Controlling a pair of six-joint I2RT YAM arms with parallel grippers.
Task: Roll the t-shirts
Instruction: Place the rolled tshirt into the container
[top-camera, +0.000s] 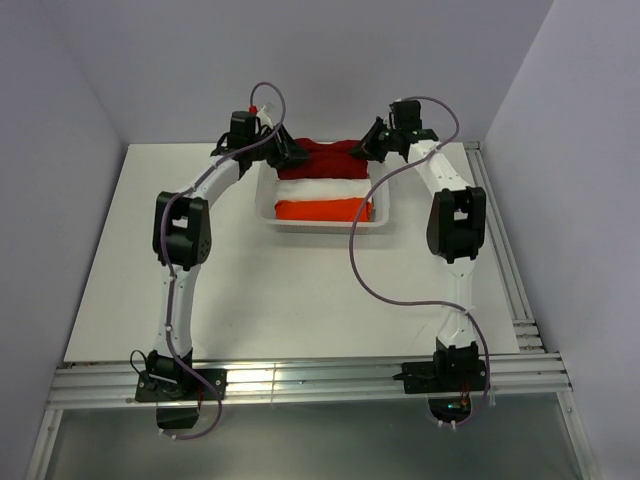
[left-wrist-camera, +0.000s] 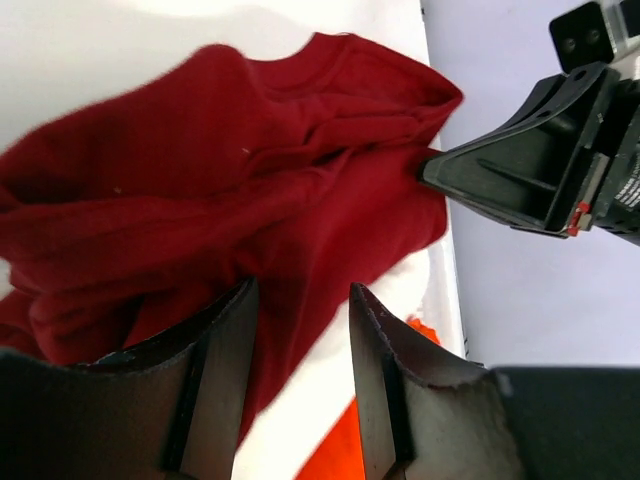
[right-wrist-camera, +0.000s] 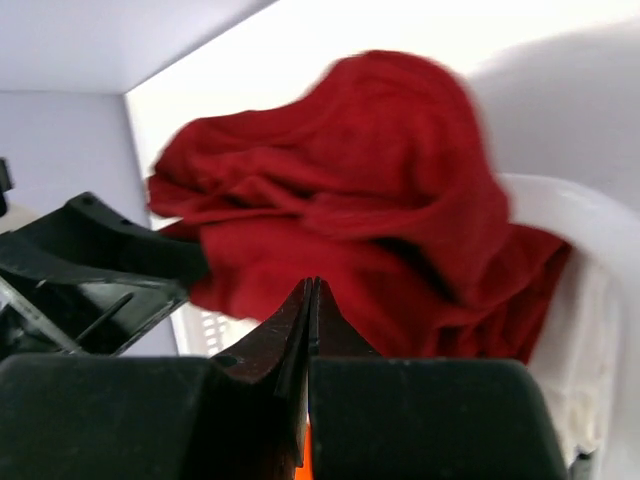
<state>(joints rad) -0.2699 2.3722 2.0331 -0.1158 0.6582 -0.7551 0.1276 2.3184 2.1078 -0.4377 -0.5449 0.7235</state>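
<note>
The dark red t-shirt (top-camera: 325, 155) lies bunched at the back of a white basket (top-camera: 326, 227), behind a folded white t-shirt (top-camera: 322, 189) and a bright orange one (top-camera: 322, 210). My left gripper (top-camera: 293, 157) is at the red shirt's left end. In the left wrist view it (left-wrist-camera: 300, 290) is open, with red cloth (left-wrist-camera: 250, 170), white (left-wrist-camera: 304, 419) and orange (left-wrist-camera: 339, 454) beyond the jaws. My right gripper (top-camera: 368, 148) is at the shirt's right end, jaws shut (right-wrist-camera: 311, 285). In the left wrist view its tip (left-wrist-camera: 425, 168) meets the red cloth where the creases converge.
The basket stands at the middle back of the white table (top-camera: 300, 300); its rim shows in the right wrist view (right-wrist-camera: 590, 240). Grey walls close the back and both sides. A purple cable (top-camera: 365, 285) hangs from the right arm over the table.
</note>
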